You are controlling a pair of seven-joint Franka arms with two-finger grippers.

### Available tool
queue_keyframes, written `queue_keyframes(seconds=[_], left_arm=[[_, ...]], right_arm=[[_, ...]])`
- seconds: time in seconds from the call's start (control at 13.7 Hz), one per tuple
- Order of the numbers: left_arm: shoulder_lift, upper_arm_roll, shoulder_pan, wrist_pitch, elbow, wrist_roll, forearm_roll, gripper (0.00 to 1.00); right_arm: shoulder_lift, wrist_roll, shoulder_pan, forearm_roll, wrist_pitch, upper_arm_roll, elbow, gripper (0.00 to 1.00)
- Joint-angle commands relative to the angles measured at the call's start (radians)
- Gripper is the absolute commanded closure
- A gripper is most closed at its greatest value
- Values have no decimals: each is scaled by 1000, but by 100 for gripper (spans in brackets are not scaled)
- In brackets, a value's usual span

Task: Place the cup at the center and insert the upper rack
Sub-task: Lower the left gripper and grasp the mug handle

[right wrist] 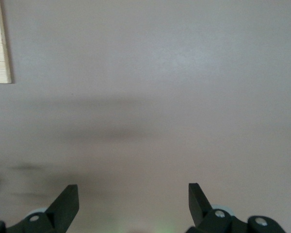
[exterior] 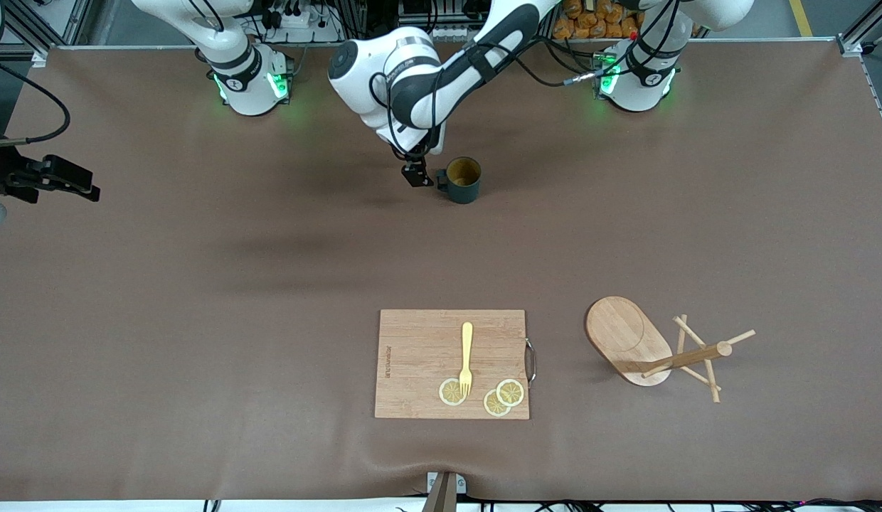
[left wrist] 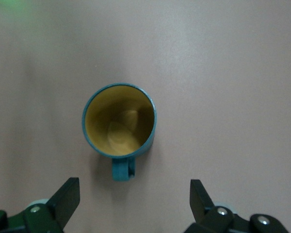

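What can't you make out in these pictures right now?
- Front view: the cup has its handle partly covered by the left gripper.
- Front view: the printed mark on the cutting board is too small to read.
- Right wrist view: above the right gripper, the picture's edge cuts off all but a corner of the cutting board.

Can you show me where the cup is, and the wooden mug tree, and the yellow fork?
cup [exterior: 463,179], front view, on its ribbed side wall.
upper rack [exterior: 621,331], front view, on its oval base; it lies tipped over.
fork [exterior: 466,353], front view, on its handle.
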Motion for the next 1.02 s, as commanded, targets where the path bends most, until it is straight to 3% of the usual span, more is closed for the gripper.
queue_keyframes(seconds=[0.0, 0.15, 0.36, 0.95], left_arm=[[31, 3, 2, 38, 28, -119, 1, 0], [48, 3, 2, 61, 28, -130, -11, 0], [68, 3, 14, 101, 28, -185, -52, 0], [88, 3, 28, 100, 20, -211, -122, 11]], right_arm=[[-3, -3, -18, -83, 8, 14, 12, 0], [-3, 0, -26, -73, 13, 14, 10, 0], [-1, 0, -48, 19, 14, 13, 5, 0], [-3, 0, -55, 25, 13, 16, 24, 0]])
